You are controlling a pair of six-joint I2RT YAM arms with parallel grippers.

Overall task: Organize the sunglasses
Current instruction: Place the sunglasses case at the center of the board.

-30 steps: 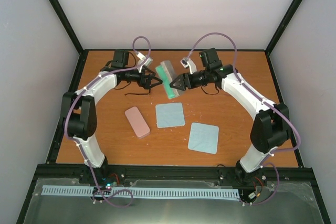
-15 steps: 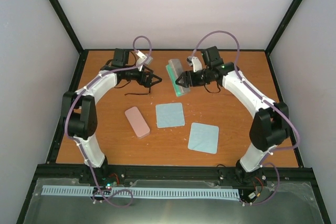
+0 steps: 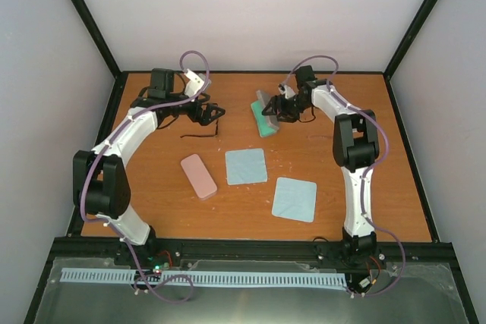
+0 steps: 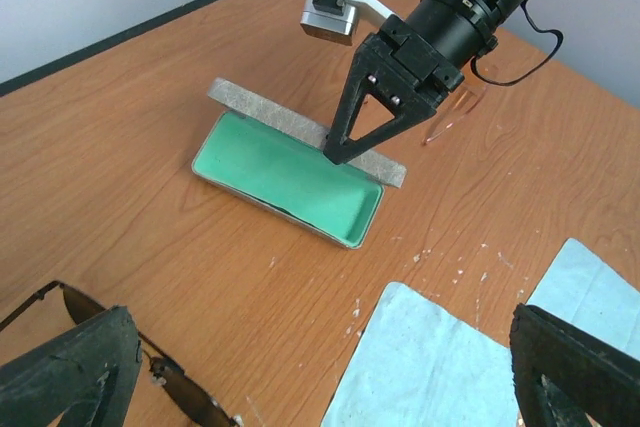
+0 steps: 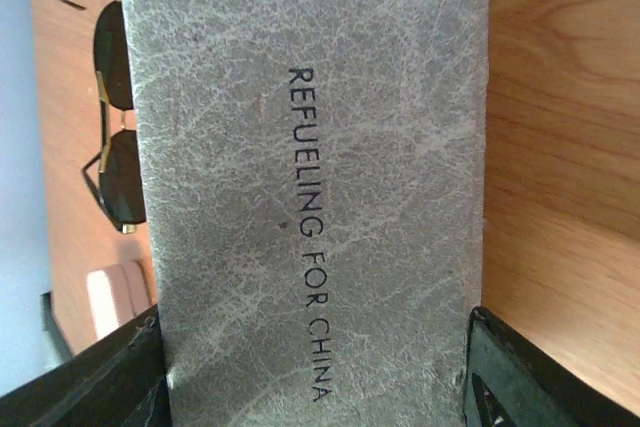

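The dark sunglasses (image 3: pixel 199 136) lie flat on the table just in front of my left gripper (image 3: pixel 215 111), which is open and empty. In the left wrist view they (image 4: pixel 190 402) show by the left finger. The grey case (image 3: pixel 264 117) lies open at the back middle, its green inside (image 4: pixel 290 172) bare. My right gripper (image 3: pixel 269 111) is shut on the case's raised grey lid (image 5: pixel 310 177), which fills the right wrist view between its fingers. A faint reddish-brown pair of sunglasses (image 4: pixel 455 112) lies beside the right gripper.
A closed pink case (image 3: pixel 199 176) lies at the front left. Two pale blue cloths (image 3: pixel 246 166) (image 3: pixel 295 199) lie in the middle and front right. White crumbs speckle the wood near the cloths. Black frame rails border the table.
The right gripper has carried the grey case's lid right and toward the back, and the case has shifted with it. The left gripper has drawn back a little, still open.
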